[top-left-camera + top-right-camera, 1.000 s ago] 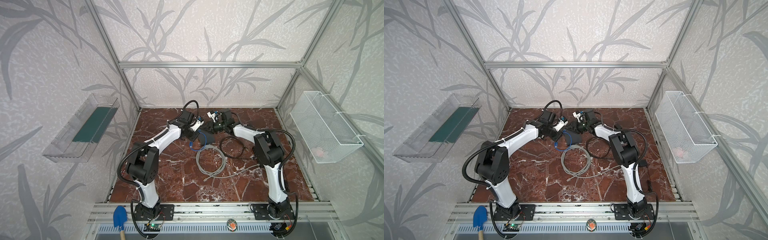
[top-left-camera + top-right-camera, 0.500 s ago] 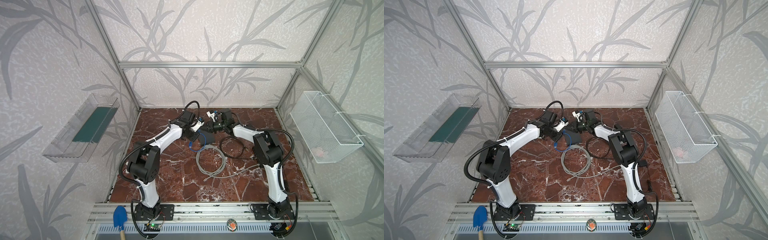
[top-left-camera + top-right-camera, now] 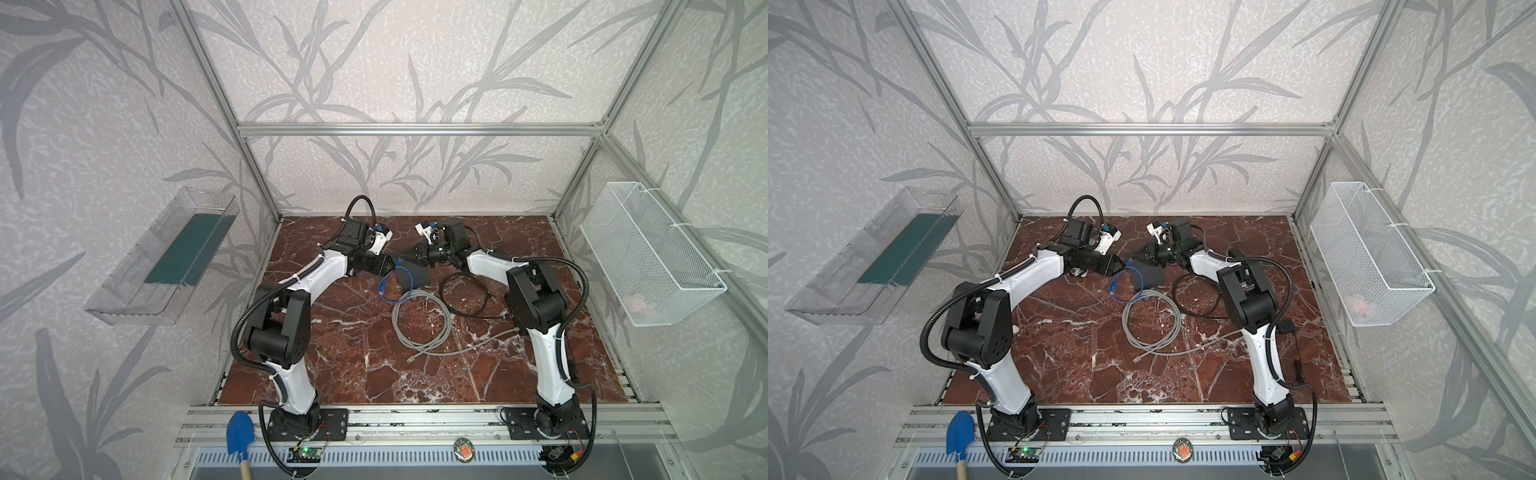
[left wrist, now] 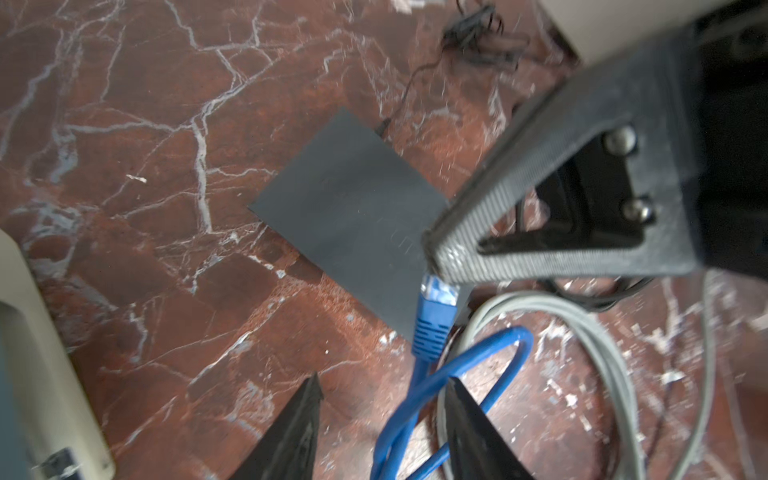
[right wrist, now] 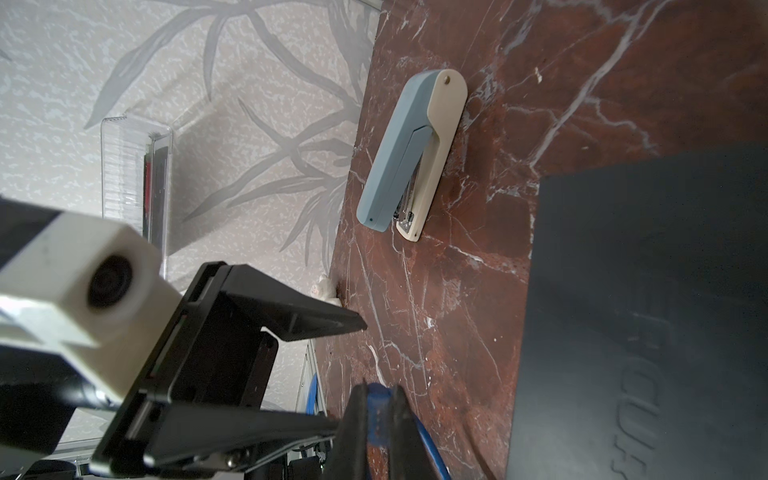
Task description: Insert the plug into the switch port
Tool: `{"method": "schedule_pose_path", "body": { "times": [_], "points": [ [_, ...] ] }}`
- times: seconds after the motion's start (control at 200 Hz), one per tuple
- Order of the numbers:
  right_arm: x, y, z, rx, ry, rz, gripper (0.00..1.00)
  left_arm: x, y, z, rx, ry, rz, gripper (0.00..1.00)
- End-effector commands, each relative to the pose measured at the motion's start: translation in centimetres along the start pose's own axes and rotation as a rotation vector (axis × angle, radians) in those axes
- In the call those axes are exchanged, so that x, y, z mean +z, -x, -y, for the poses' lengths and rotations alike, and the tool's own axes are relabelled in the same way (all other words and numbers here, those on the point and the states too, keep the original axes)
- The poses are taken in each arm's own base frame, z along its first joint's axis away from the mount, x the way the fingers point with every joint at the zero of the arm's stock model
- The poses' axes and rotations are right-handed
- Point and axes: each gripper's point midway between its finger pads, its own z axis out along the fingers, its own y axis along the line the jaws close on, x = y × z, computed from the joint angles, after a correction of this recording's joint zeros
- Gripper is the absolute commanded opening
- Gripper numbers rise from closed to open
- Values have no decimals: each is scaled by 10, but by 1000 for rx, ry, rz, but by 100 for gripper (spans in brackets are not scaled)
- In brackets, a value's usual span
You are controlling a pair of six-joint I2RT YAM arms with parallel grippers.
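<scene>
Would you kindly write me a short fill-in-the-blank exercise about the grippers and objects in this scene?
1. The right gripper is shut on the ____ plug.
2. The left gripper is ____, with the plug's cable running loosely between its fingers.
3. The grey-blue and cream object lying on the marble table in the right wrist view is a ____.

Missing words: blue; open; stapler.
</scene>
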Motion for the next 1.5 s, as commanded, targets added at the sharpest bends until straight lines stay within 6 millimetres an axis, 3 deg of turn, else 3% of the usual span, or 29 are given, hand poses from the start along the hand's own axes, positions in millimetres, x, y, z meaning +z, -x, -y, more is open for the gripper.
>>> {"method": "schedule_pose_path", "body": {
  "times": [0.0,0.32,0.6,0.795,1.1,1.35,1.495],
  "points": [
    [-4,2,-4,-35,8,8,5,-9,32,22,-55,-138,141,51],
    [-5,9,-14,-35,22,22,5,11,26,29,-18,-136,77,49],
    [-9,20,-25,-9,54,50,3,25,13,16,-28,-82,31,45],
    [-11,23,-35,-22,64,40,3,32,15,4,-56,-34,24,35],
    [-11,30,-35,-17,31,52,2,29,13,-8,-32,37,-1,26],
    [-10,31,-26,7,15,58,1,24,12,-12,1,68,-12,26],
    [-11,32,-22,14,2,65,1,22,14,-14,9,81,-6,33]
  ]
}}
